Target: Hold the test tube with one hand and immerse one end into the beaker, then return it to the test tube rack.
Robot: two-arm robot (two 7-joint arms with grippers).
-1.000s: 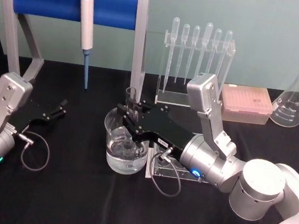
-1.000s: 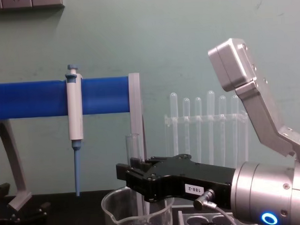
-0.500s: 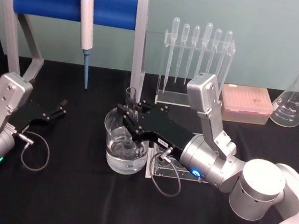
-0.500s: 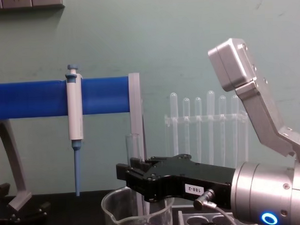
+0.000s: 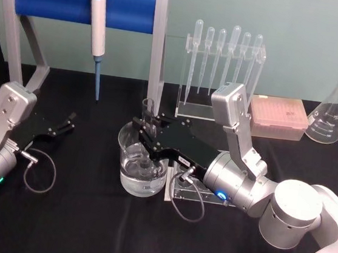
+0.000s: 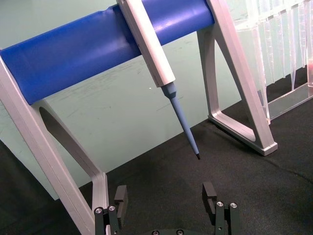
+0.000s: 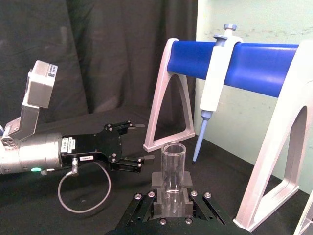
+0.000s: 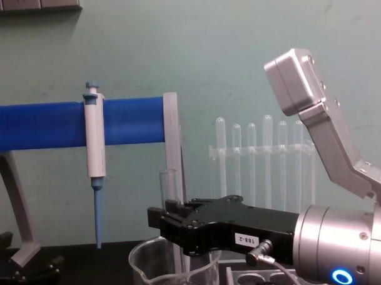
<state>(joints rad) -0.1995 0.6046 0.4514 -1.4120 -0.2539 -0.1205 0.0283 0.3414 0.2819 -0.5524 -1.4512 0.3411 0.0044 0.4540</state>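
On the black tabletop (image 5: 84, 227), the right gripper (image 5: 146, 129) reaches in from the right-edge side to the middle. Its fingers are clenched on the test tube (image 5: 148, 108), gripping it upright below the open rim, as the right wrist view shows.

The left gripper (image 5: 66, 124) rests idle near the left edge with its fingers (image 6: 121, 194) spread apart and nothing between them.

The beaker (image 5: 126, 182) stands at the middle of the tabletop, its lower part filled with clear liquid. The tube stands inside it, and its rounded end seems to reach the liquid, though the exact depth is hard to read through the glass.

The flask (image 5: 332, 114) at the far right corner looks empty.

The clear test tube rack (image 5: 178, 192) sits just beside the beaker toward the right edge, partly under the right arm. The holes visible in the chest view look vacant.

I judge the dipping step to be in hand. The next move calls for a straight lift until the tube clears the beaker's rim, a short carry to the rack, and a vertical lowering into a hole before letting go.
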